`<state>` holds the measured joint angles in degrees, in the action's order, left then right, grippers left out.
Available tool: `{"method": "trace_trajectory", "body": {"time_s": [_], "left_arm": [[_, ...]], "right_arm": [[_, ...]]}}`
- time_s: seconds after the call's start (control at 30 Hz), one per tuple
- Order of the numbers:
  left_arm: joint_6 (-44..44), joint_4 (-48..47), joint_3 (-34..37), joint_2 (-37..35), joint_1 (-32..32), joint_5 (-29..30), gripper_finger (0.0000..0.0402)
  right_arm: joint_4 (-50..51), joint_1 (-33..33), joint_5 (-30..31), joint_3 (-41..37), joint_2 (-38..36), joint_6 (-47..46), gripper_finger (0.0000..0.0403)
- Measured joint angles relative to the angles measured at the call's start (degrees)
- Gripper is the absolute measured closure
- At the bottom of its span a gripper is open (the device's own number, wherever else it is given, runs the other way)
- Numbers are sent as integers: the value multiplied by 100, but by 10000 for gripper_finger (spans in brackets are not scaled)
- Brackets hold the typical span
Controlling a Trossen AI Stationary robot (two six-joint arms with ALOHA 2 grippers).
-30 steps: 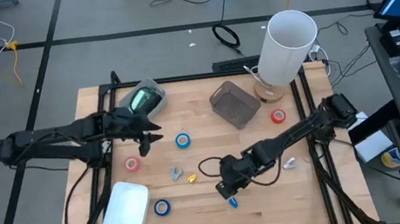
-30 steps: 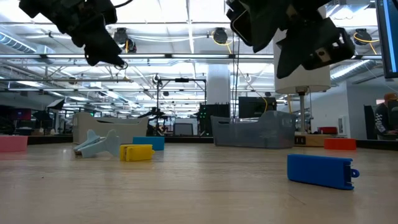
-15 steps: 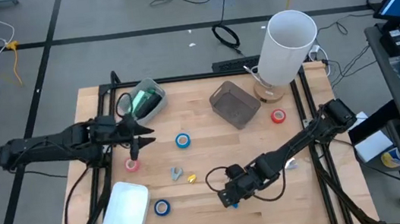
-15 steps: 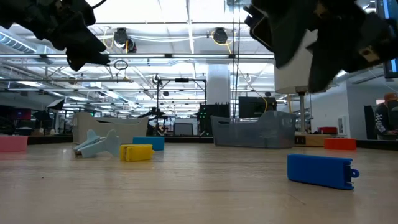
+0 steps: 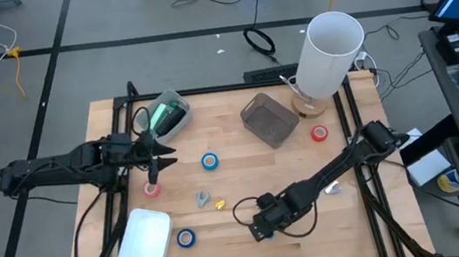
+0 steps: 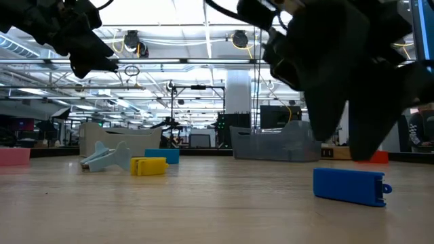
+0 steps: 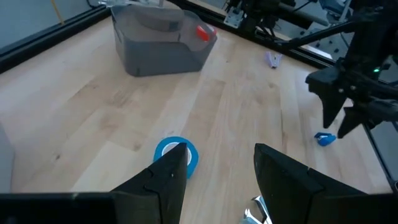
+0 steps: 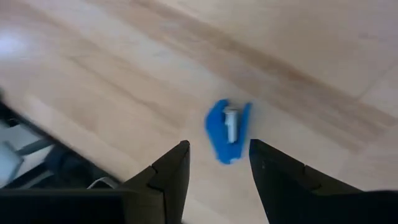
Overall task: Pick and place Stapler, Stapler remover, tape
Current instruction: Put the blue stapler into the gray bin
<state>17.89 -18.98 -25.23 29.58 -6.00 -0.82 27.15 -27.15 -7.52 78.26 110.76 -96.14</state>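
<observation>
A small blue stapler (image 8: 228,129) lies flat on the wooden table (image 5: 311,224) near its near edge, also in the low view (image 6: 349,186). My right gripper (image 8: 217,168) hovers open just above it (image 5: 261,228), touching nothing. My left gripper (image 5: 166,151) is open in the air over the table's left part, pointing toward a blue tape roll (image 7: 177,154). A yellow stapler (image 6: 149,166) and a pale blue staple remover (image 6: 105,157) lie mid-table. Other tape rolls lie flat: pink (image 5: 151,188), red (image 5: 319,133), blue (image 5: 186,237).
A grey bin (image 5: 268,119) stands at the table's far middle, a clear bin with green contents (image 5: 166,114) far left, a white tray (image 5: 144,242) near left. A tall white cylinder (image 5: 332,53) stands at the far right corner. A small pale object (image 5: 333,188) lies right.
My right gripper has moved toward the table's near edge and down, closing in over the blue stapler. My left gripper has drawn back a little toward the table's left. The things on the table have stayed put.
</observation>
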Motion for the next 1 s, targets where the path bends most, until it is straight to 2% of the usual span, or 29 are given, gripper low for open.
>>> {"method": "trace_trajectory", "body": {"time_s": [0.77,1.0], "left_arm": [[-61,0,0,1,-2,94,215],[-73,0,0,0,-2,96,215]], "right_arm": [[19,-10,23,22,429,168,244],[164,-23,10,22,435,257,273]]}}
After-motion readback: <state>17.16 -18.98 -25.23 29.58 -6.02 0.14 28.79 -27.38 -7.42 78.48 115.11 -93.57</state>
